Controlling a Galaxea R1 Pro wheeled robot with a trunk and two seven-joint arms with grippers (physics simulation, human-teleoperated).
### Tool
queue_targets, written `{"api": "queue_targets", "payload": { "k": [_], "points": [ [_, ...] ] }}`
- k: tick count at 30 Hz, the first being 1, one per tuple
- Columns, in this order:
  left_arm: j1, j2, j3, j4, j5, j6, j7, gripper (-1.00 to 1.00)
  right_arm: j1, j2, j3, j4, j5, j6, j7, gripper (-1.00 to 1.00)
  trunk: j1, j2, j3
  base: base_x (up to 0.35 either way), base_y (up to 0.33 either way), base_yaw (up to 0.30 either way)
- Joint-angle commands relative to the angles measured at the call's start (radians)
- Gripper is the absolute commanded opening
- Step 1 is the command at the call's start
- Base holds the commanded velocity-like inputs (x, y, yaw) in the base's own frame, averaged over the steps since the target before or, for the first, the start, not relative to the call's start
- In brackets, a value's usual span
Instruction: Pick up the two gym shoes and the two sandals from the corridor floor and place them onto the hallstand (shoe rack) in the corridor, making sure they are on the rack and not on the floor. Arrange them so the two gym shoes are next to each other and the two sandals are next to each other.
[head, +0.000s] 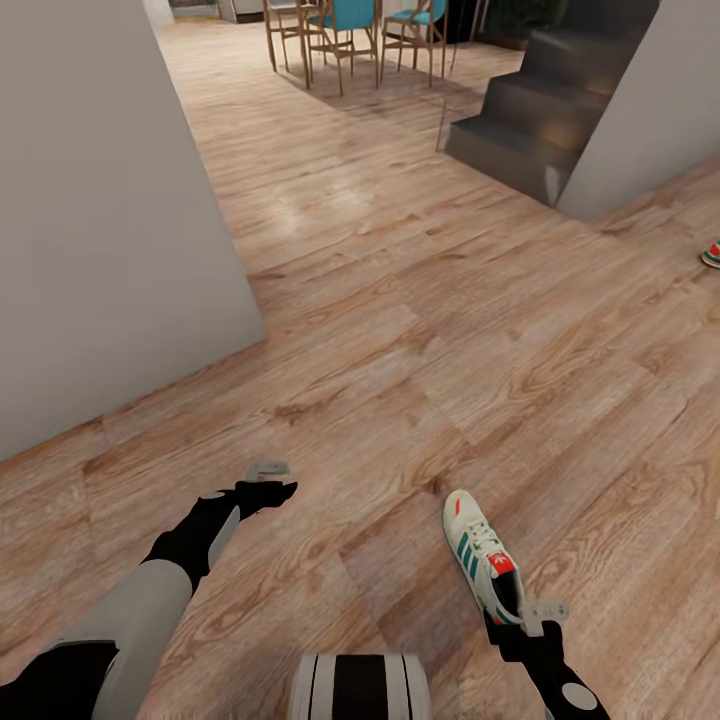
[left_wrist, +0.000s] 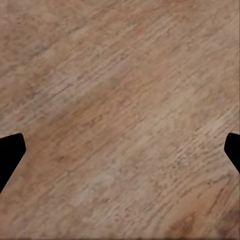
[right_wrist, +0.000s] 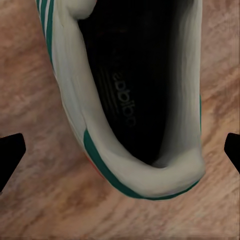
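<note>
Lying in the lower right of the head view on the corridor floor (head: 400, 330): one gym shoe (head: 484, 563), sole down, long axis running from toe at upper left to heel at lower right, toe aimed away toward the middle of the frame. Heel end right under the right end effector (head: 536, 622); seen from the right wrist, the dark shoe opening and padded heel collar (right_wrist: 150, 170) sitting between the two spread black fingertips (right_wrist: 10, 152), not touched by either. Whether the shoe is gripped: not the case as shown, fingers wide apart. A second gym shoe (head: 712, 255) cut off at the right edge, well apart. Left end effector (head: 268, 482) hovering over bare planks at lower left, fingertips (left_wrist: 10, 150) spread. Open floor ahead; grey wall (head: 100, 200) at left, dark stairs (head: 540, 110) upper right, chairs (head: 350, 25) along the top.
</note>
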Motion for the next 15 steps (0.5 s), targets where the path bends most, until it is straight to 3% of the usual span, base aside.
{"api": "queue_targets", "payload": {
  "k": [1, 15],
  "points": [
    [0.0, 0.0, 0.005, -0.002, -0.001, 0.007, -0.006, 1.0, 0.0, 0.0, 0.0, 0.0, 0.001, -0.003, 0.0, 1.0, 0.0, 0.0, -0.006, 0.0, 0.0, 0.0],
    [0.0, 0.0, 0.005, -0.002, -0.001, 0.007, -0.006, 1.0, 0.0, -0.001, 0.0, -0.001, -0.001, -0.003, 0.0, 1.0, 0.001, -0.001, -0.024, 0.0, 0.0, 0.0]
  ]
}}
